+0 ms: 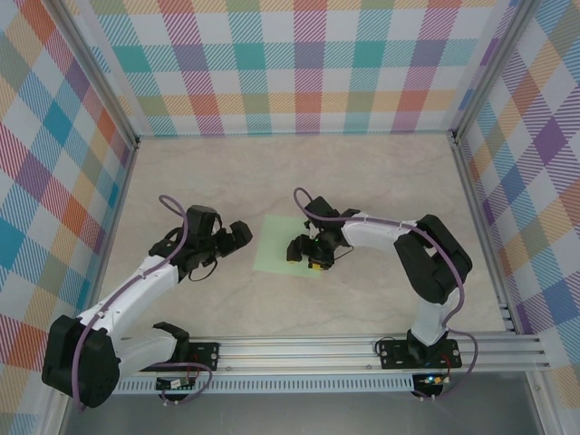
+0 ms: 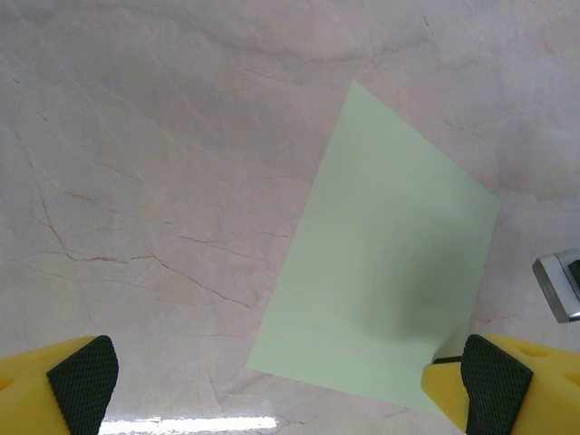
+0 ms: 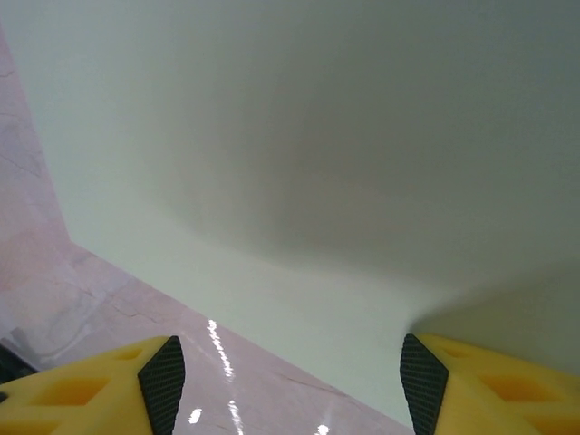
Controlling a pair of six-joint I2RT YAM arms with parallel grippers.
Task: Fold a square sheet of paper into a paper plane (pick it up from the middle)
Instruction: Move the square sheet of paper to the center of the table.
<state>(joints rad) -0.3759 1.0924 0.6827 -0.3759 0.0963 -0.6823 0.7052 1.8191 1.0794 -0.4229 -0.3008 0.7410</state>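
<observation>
Table: pale, marble-patterned top, walled on three sides by bright chequered panels. Two arms are bolted to a metal rail at the near edge.

The sheet of paper is pale green, square and unmarked. It lies flat near the middle of the table, between the two arms. No fold or crease shows from above.

Left claw: hovers just beside the sheet's left edge. From its own camera the left claw stands wide apart, yellow fingers with black pads at the two bottom corners of the view, nothing between them but bare table, the near part of the sheet and a yellow fingertip of the right claw. The right-hand pad sits over that part of the sheet; I cannot tell whether it touches.

Right claw: low over the near right part of the sheet, arm reaching in from the right. Seen from the wrist, the right claw has its fingers apart with a clear gap and nothing clamped. One pad is down on the paper; the other is over bare table just off the sheet's edge. The paper edge runs slantwise between them. A soft shadow and a slight swell show in the sheet ahead of the fingers, so it may be bowing up a little there, though I cannot be sure.
</observation>
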